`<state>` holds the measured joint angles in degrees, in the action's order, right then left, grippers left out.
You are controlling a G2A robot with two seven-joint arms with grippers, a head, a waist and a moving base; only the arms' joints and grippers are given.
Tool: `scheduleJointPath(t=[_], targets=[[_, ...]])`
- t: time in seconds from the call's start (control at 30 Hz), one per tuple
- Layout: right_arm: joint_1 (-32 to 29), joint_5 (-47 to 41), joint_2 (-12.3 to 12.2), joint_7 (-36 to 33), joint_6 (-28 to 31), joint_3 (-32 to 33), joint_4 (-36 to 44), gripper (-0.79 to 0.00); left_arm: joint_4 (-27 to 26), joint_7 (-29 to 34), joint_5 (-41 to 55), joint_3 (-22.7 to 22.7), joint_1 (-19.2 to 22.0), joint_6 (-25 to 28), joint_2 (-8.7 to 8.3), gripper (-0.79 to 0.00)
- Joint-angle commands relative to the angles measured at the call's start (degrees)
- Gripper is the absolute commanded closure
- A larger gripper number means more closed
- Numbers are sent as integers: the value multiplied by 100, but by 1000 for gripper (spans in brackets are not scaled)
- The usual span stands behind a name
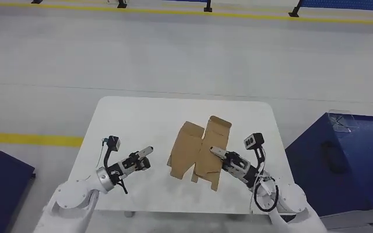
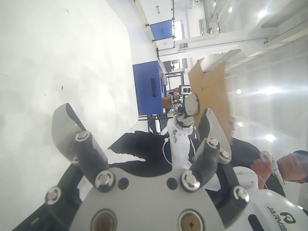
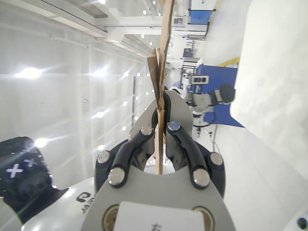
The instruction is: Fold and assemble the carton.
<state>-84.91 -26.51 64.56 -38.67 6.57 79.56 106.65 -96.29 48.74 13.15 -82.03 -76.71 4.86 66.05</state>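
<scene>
A flat brown cardboard carton [image 1: 198, 152] is held up off the white table [image 1: 140, 119], its panels and flaps unfolded. My right gripper [image 1: 217, 152] is shut on the carton's right edge; in the right wrist view the cardboard sheet [image 3: 166, 37] runs edge-on between the closed fingers [image 3: 168, 102]. My left gripper [image 1: 145, 156] stands open over the table to the left of the carton, apart from it. In the left wrist view the carton [image 2: 211, 90] shows beyond the spread fingertips [image 2: 210, 121], with nothing between them.
A blue cabinet [image 1: 332, 157] stands beside the table's right edge. Bare tabletop lies behind and to the left of the carton. A person's hand with a controller [image 2: 264, 162] shows in the left wrist view, away from the carton.
</scene>
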Motion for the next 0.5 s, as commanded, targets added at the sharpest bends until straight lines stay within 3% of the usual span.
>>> scheduleJointPath(t=[0.0, 0.33, 0.37, 0.4, 0.43, 0.47], targets=[[20, 201, 9, -7, 69, -127, -119, 0, -7, 220, 159, 33, 42, -29, -7, -785], [40, 666, 7, -332, -29, -508, -309, 0, 110, 1187, 584, 372, 315, -168, -35, -785], [48, 660, 8, -333, -50, -525, -297, 0, 102, 1251, 637, 413, 330, -158, -34, -745], [52, 687, 8, -328, -67, -544, -291, 0, 108, 1302, 682, 439, 340, -146, -35, -563], [59, 721, 10, -312, -69, -564, -281, 0, 107, 1316, 688, 453, 348, -130, -38, -465], [65, 767, 11, -293, -84, -590, -279, 0, 99, 1296, 649, 468, 349, -95, -41, -428]])
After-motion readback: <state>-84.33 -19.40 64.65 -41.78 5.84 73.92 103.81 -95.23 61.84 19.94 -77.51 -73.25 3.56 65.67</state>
